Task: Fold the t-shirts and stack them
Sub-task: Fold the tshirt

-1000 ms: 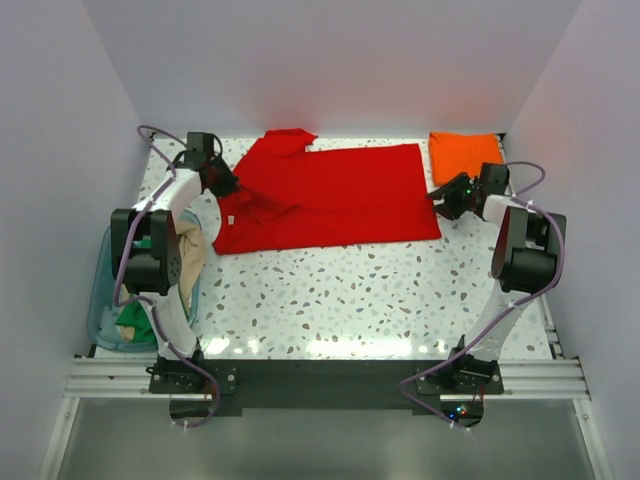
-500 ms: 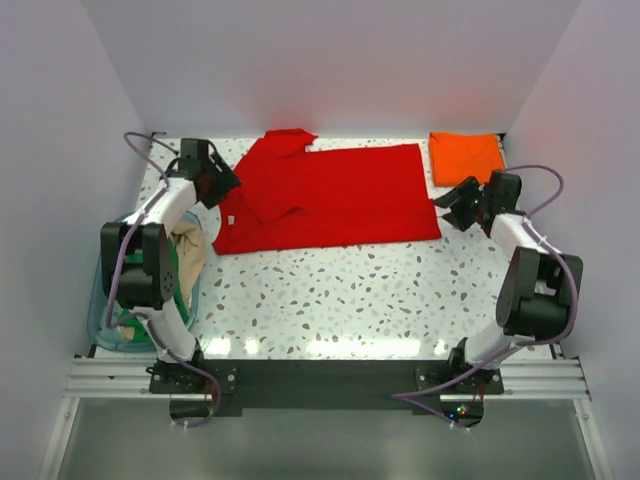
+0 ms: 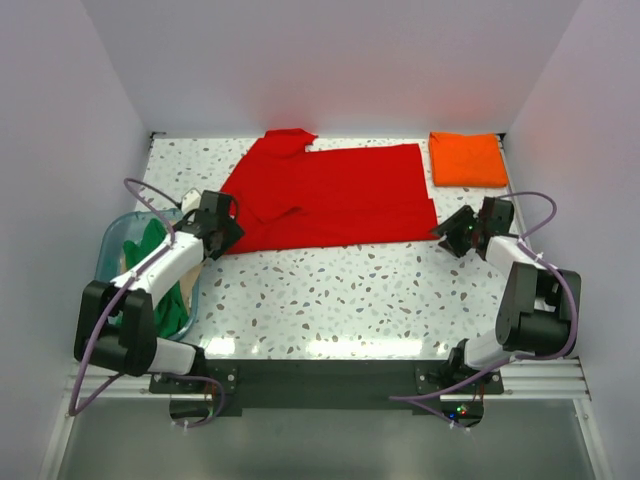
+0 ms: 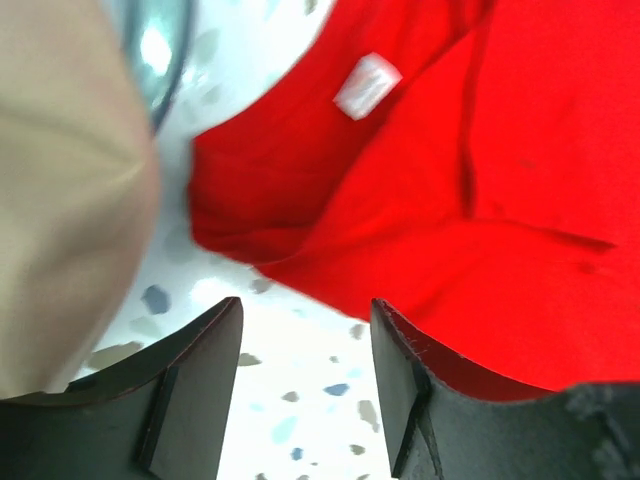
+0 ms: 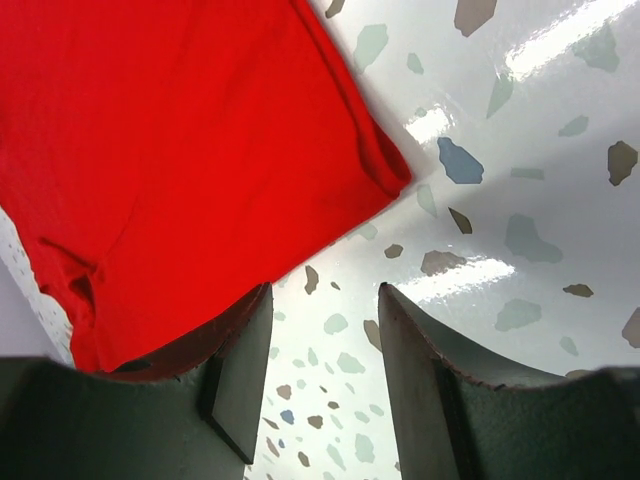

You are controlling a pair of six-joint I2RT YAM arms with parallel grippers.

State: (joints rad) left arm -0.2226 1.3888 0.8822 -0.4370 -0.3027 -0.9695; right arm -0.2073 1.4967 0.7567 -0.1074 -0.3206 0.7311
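Note:
A bright red t-shirt [image 3: 330, 195] lies spread flat at the back middle of the table, one sleeve at the far edge. An orange t-shirt [image 3: 467, 158] sits folded at the back right. My left gripper [image 3: 222, 232] hovers at the red shirt's near left corner, open and empty. In the left wrist view that left gripper [image 4: 305, 305] is over bare table, with the red cloth [image 4: 450, 200] and its white label [image 4: 366, 85] just beyond. My right gripper [image 3: 452, 235] is open beside the near right corner. The right wrist view shows that right gripper [image 5: 325, 292] and the red corner [image 5: 395, 180] ahead of it.
A clear bluish tub [image 3: 112, 240] stands at the left edge, holding a green t-shirt [image 3: 165, 290]. Blurred tan cloth [image 4: 60, 200] fills the left of the left wrist view beside the tub rim [image 4: 165, 60]. White walls close in the back and sides.
My left gripper opened and drew back from the shirt's far left side to its near left corner. The right gripper moved nearer, to the near right corner.

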